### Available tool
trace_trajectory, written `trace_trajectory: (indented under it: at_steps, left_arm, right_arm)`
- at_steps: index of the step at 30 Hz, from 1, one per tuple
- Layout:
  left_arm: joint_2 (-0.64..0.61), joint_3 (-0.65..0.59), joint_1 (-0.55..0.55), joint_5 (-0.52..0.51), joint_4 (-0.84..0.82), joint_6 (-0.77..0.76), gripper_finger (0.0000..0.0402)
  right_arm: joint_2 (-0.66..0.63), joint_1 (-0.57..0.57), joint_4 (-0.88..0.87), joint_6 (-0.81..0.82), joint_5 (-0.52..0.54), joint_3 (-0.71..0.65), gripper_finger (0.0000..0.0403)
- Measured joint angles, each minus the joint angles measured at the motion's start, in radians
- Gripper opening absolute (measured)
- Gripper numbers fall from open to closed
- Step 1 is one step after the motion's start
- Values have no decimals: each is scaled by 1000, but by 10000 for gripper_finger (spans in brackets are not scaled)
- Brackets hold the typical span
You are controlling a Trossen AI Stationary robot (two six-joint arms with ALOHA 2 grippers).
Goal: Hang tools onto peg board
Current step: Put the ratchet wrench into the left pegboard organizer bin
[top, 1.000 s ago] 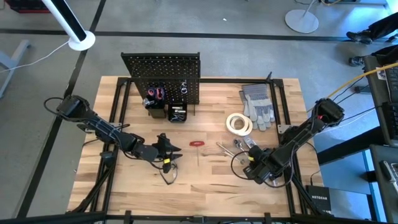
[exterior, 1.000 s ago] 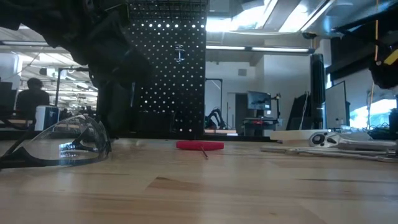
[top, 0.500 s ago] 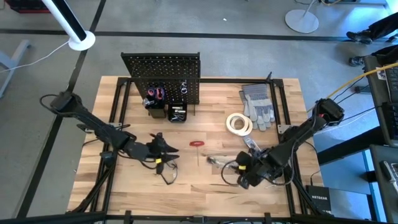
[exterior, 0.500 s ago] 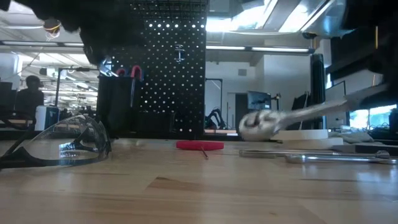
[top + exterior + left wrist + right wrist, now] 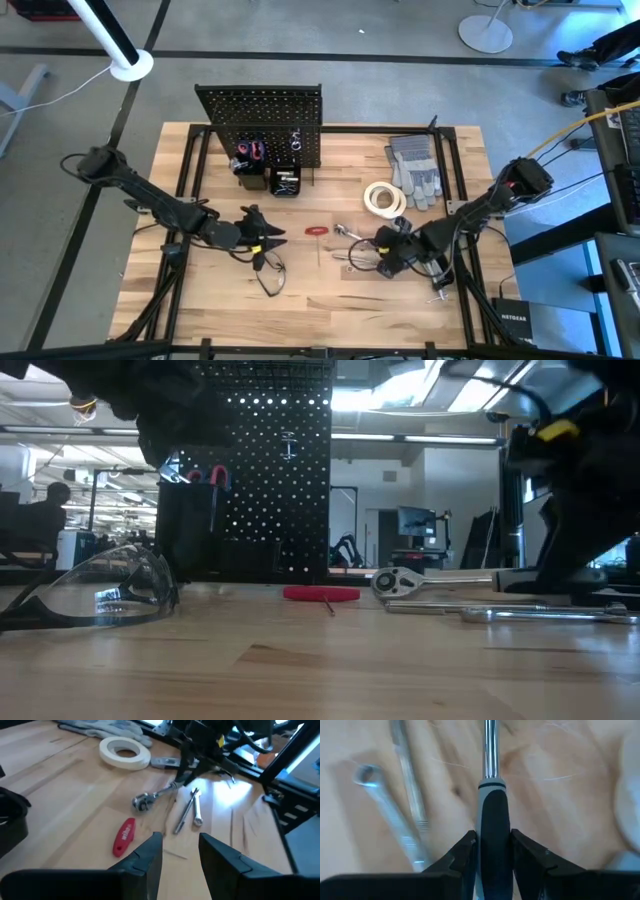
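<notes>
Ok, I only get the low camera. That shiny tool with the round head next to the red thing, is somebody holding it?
Observer: Yes. The right gripper is shut on the ratchet's black handle.
Operator: Is the other arm holding anything?
Observer: No. The left gripper is open and empty, pointing toward the red-handled tool.
Operator: What's farther back on the table that I can't see?
Observer: Grey gloves lie near the far right corner, with a white tape roll beside them.
</notes>
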Motion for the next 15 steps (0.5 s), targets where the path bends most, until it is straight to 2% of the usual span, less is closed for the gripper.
trace_trajectory:
  at_steps: [6,11,15]
  left_arm:
    - [25,0,0,0,-1,0,116]
    - [26,0,0,0,1,3,116]
    - [26,0,0,1,0,25,116]
  right_arm:
    - [0,-87,52,-162,-36,-50,120]
    - [0,-137,55,-179,-43,-60,130]
    - [0,-160,53,-180,-75,-60,165]
